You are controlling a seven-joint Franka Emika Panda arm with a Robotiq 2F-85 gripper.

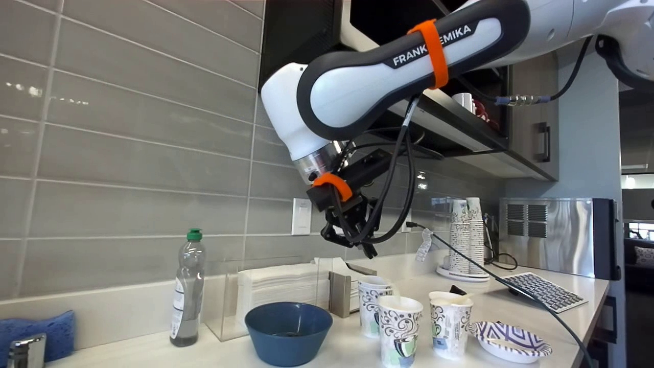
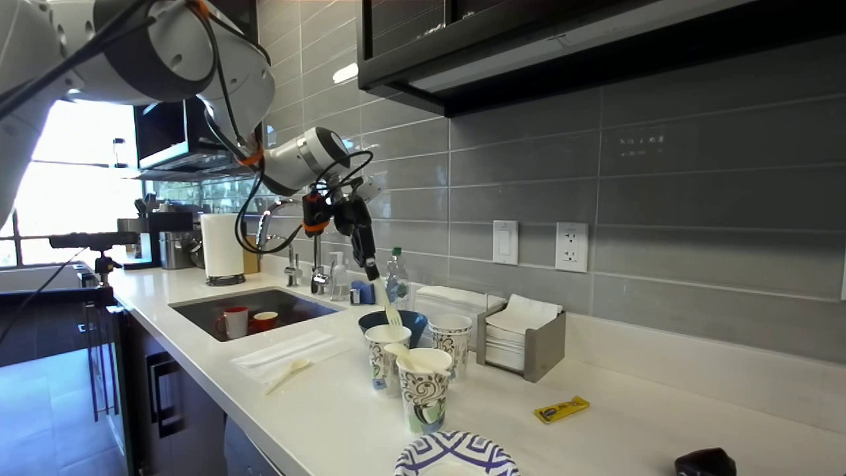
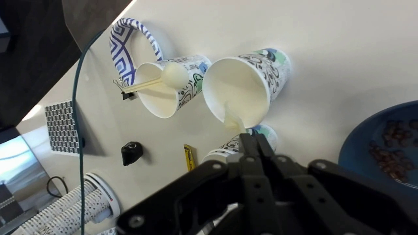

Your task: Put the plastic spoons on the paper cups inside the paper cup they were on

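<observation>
Three white patterned paper cups stand on the counter. My gripper [image 3: 253,135] is shut on a pale plastic fork [image 3: 233,119]; an exterior view shows its tines [image 2: 394,315] pointing down. The fork's end overlaps the opening of the middle cup [image 3: 277,68]; I cannot tell whether it is inside or above the rim. A plastic spoon [image 3: 175,75] lies across the rim of the cup [image 3: 192,70] beside the patterned dish. The third cup, stacked with another [image 3: 232,145], stands near the napkins, partly hidden by my fingers. In an exterior view the gripper [image 1: 370,249] is above the cups.
A blue bowl [image 1: 288,332] with brown pieces stands beside the cups. A patterned white dish [image 1: 511,341], a napkin holder [image 2: 545,347], a yellow packet [image 2: 562,410] and a green-capped bottle [image 1: 187,291] are around. Another spoon [image 2: 289,375] lies on a paper towel. A cable [image 3: 78,130] crosses the counter.
</observation>
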